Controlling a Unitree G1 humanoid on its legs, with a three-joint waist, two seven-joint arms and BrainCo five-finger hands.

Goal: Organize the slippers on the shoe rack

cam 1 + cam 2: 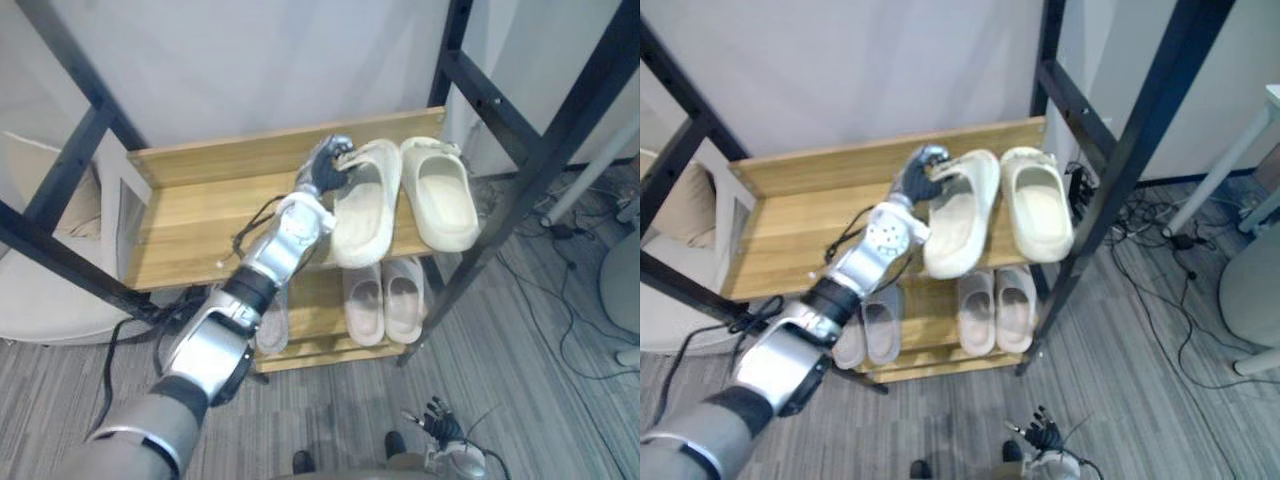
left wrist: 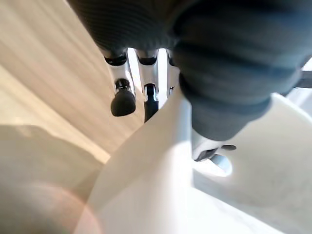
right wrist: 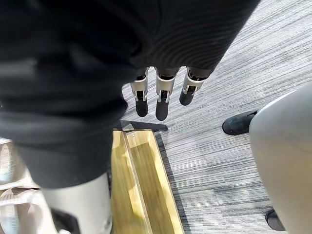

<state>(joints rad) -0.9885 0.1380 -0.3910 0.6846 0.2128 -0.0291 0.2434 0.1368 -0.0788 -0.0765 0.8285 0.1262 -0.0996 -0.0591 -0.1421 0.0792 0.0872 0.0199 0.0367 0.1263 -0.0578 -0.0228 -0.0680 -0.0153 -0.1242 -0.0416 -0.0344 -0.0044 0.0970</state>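
Observation:
Two cream slippers lie on the top shelf (image 1: 195, 215) of the wooden shoe rack. My left hand (image 1: 325, 165) reaches over the shelf and is opening at the toe strap of the left cream slipper (image 1: 365, 205), which sits askew, its heel hanging over the front edge. In the left wrist view the fingers (image 2: 123, 101) curl past the slipper's pale edge (image 2: 156, 185). The right cream slipper (image 1: 440, 195) lies flat beside it. My right hand (image 1: 440, 420) hangs low by the floor, its fingers (image 3: 163, 100) relaxed and holding nothing.
On the lower shelf stand a beige pair (image 1: 385, 300) and a grey slipper (image 1: 272, 322), partly behind my arm. Black metal frame bars (image 1: 530, 170) flank the rack. A pale cushion (image 1: 40, 290) lies at the left. Cables (image 1: 570, 290) trail on the carpet at the right.

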